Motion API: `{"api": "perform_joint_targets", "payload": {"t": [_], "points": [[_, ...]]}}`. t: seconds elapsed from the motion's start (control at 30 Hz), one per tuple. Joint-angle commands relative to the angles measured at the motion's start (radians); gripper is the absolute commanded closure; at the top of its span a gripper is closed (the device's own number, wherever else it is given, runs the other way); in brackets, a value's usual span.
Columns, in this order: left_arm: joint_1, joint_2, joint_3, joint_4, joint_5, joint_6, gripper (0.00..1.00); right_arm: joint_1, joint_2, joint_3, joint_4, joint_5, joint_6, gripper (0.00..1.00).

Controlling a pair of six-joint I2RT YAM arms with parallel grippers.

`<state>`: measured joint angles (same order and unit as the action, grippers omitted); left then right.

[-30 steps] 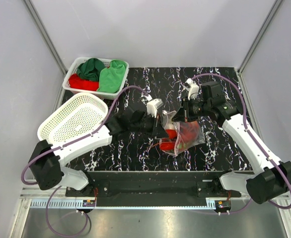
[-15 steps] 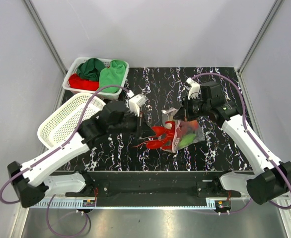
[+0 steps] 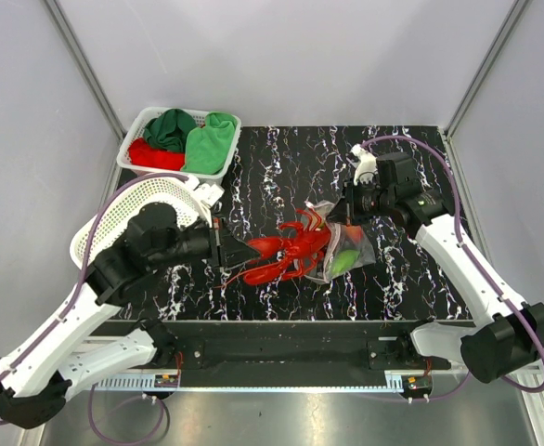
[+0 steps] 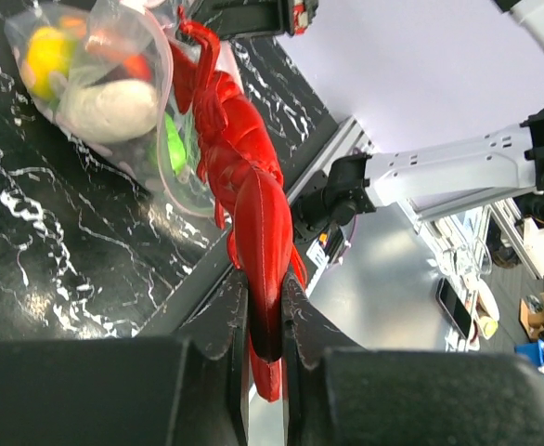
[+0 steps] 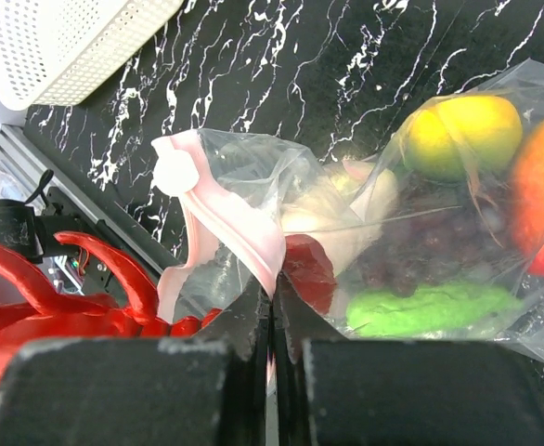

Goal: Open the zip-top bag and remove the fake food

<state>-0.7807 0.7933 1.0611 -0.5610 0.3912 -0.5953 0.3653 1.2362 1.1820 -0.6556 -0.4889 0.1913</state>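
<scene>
Moved: left gripper (image 3: 227,253) has pulled the red lobster (image 3: 286,251) leftward, out of the zip-top bag (image 3: 346,255).
Top view: bag right of bench centre, lobster claws just beside it; right gripper (image 3: 346,216) at its far edge.
Left wrist: fingers (image 4: 230,311) clamped on one of the lobster's claws.
Right wrist: fingers pinched on the bag's pink strip (image 5: 235,223); yellow-green fruit (image 5: 458,130) and green vegetable (image 5: 430,307) inside.

Counted: 1 zip-top bag (image 3: 351,249), 1 red lobster (image 3: 286,253), 2 baskets (far-left corner basket (image 3: 131,137), left-edge basket (image 3: 133,228)), 3 cloths (dark green cloth (image 3: 170,128), light green cloth (image 3: 209,144), red cloth (image 3: 153,154)).
</scene>
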Motion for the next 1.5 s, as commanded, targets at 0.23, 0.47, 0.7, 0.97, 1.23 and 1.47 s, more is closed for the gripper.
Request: {"api": "perform_joint_targets", "payload": {"t": [0.23, 0.47, 0.7, 0.97, 1.23, 1.47], "points": [[0.018, -0.091, 0.197, -0.072, 0.008, 0.084, 1.0, -0.006, 0.034, 0.021, -0.006, 0.085, 0.017, 1.0], [0.018, -0.089, 0.365, -0.216, -0.124, 0.095, 1.0, -0.008, 0.04, 0.031, -0.012, 0.079, 0.017, 1.0], [0.018, 0.076, 0.63, -0.546, -0.703, 0.062, 1.0, -0.009, 0.042, 0.037, -0.032, 0.093, 0.023, 1.0], [0.118, 0.316, 0.744, -0.893, -1.238, -0.075, 1.0, -0.009, 0.034, 0.051, -0.041, 0.073, 0.022, 1.0], [0.428, 0.446, 0.62, -0.797, -1.23, -0.119, 1.0, -0.009, 0.037, 0.045, -0.039, 0.05, 0.019, 1.0], [0.472, 0.48, 0.441, -0.711, -1.256, -0.358, 1.0, -0.009, 0.026, 0.036, -0.03, 0.032, 0.017, 1.0]]}}
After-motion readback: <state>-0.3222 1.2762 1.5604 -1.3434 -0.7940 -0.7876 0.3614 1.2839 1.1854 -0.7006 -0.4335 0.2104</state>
